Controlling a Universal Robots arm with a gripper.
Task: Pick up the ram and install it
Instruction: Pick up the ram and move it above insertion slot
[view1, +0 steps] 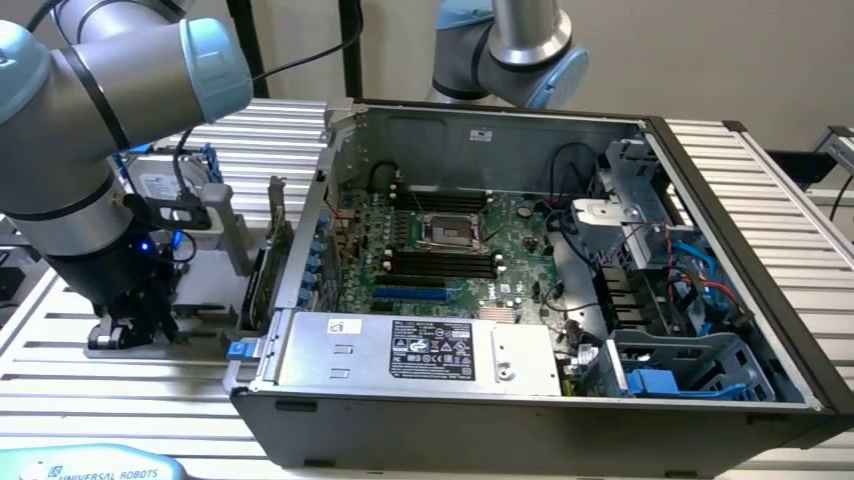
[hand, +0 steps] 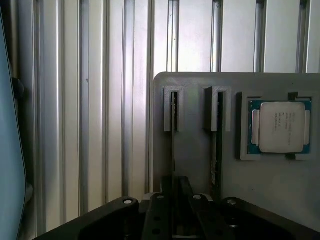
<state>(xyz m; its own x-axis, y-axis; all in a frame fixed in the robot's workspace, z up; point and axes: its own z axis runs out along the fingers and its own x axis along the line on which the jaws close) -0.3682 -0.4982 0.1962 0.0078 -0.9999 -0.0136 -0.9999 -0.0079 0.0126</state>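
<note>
**Sam:** Where is the ram?

**Mia:** The ram (hand: 173, 135) stands on its thin edge in a slot of the grey holder (hand: 197, 150). One end of it goes right in under the gripper (hand: 173, 184). The gripper is low down on the metal table (hand: 100, 100), with the stick in the middle of it.

**Sam:** Does the gripper have it?

**Mia:** I can't tell. The gripper sits around the end of the ram, but I can't see if it is pinching it or just loose around it. The ram is in its slot and not lifted.

**Sam:** What else is close to the gripper?

**Mia:** A second stick (hand: 218, 140) stands in the next slot, just beside the gripper. A square silver chip (hand: 280, 126) lies in its own pocket in the holder, a bit further off on that same side.

**Sam:** And where does the ram have to go?

**Mia:** Into the open computer case (view1: 747, 190). From outside, you can see the gripper (view1: 127, 335) down by the table, and the case is well apart from it. Inside the case is the green board (view1: 521, 240) with long black slots (view1: 434, 262) in the middle. The ram is not in them. It is over here, under the gripper.

**Sam:** So how much is done?

**Mia:** Just the first little bit, I think. The gripper is at the ram, in the right spot to take it. The ram is not picked up yet, not carried over to the case, and not pushed into a black slot. So most of the job is not done.
</note>
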